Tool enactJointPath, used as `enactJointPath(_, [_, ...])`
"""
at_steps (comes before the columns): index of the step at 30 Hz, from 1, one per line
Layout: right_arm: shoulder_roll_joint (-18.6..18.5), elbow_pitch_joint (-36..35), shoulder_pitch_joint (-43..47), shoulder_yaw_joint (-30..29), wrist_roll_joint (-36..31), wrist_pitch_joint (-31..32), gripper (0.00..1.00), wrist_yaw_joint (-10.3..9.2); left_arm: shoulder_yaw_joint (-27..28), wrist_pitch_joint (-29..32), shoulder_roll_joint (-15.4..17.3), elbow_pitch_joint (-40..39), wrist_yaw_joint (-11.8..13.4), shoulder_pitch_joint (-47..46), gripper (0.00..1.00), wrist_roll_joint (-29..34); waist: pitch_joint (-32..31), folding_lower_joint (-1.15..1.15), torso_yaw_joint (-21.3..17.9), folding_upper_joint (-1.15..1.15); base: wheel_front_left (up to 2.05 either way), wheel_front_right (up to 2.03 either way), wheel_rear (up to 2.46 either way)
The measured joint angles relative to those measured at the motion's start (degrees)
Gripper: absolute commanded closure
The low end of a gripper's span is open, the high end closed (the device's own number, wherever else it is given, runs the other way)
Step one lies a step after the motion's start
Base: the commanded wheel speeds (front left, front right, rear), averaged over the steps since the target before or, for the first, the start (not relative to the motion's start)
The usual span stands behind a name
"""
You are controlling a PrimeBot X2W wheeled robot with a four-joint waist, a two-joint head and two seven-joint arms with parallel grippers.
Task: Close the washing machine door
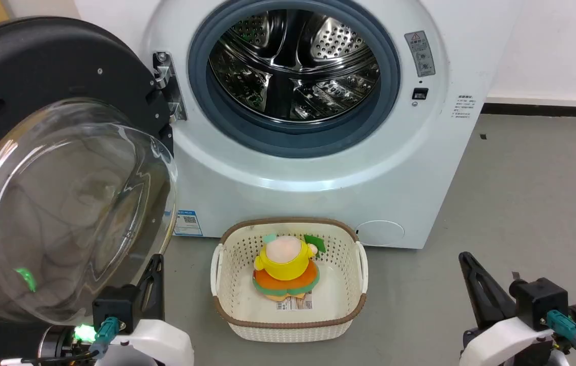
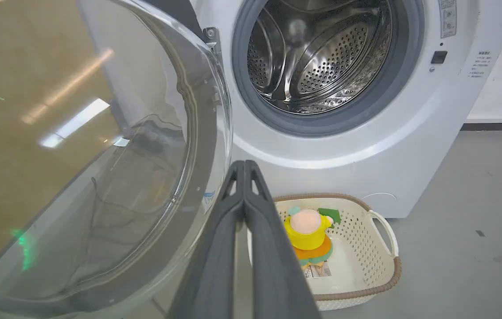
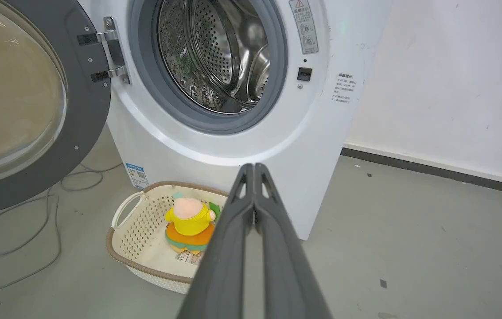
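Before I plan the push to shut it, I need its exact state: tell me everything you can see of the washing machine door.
The washing machine door is a large round black disc, matte on the side seen, with small screws and a bulging clear glass bowl window. It stands wide open left of the washing machine, hung on a metal hinge. The shut left gripper points forward near the window's lower edge; contact cannot be told.
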Motion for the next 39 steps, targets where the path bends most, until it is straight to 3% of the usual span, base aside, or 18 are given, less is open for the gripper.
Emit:
enactJointPath(1, [0.0, 0.0, 0.0, 0.0, 0.0, 0.0, 1.00, 0.00, 0.0, 0.0, 0.0, 0.0, 0.0, 0.0, 1.00, 0.0, 0.0, 0.00, 0.0, 0.00, 0.00, 0.00, 0.00])
enactJointPath(2, [0.0, 0.0, 0.0, 0.0, 0.0, 0.0, 0.00, 0.00, 0.0, 0.0, 0.0, 0.0, 0.0, 0.0, 0.00, 0.0, 0.0, 0.00, 0.0, 0.00, 0.00, 0.00, 0.00])
enactJointPath(22, [0.0, 0.4, 0.0, -0.3, 0.9, -1.7, 0.00, 0.00, -0.3, -1.6, 0.0, 0.1, 0.1, 0.0, 0.00, -0.4, 0.0, 0.00, 0.7, 0.00, 0.00, 0.00, 0.00])
enactJointPath(39, [0.0, 0.8, 0.2, 0.2, 2.1, -3.6, 0.00, 0.00, -0.4, -3.6, 0.0, 0.0, 0.6, 0.1, 0.00, -1.0, -0.3, 0.00, 4.5, 0.00, 0.00, 0.00, 0.00])
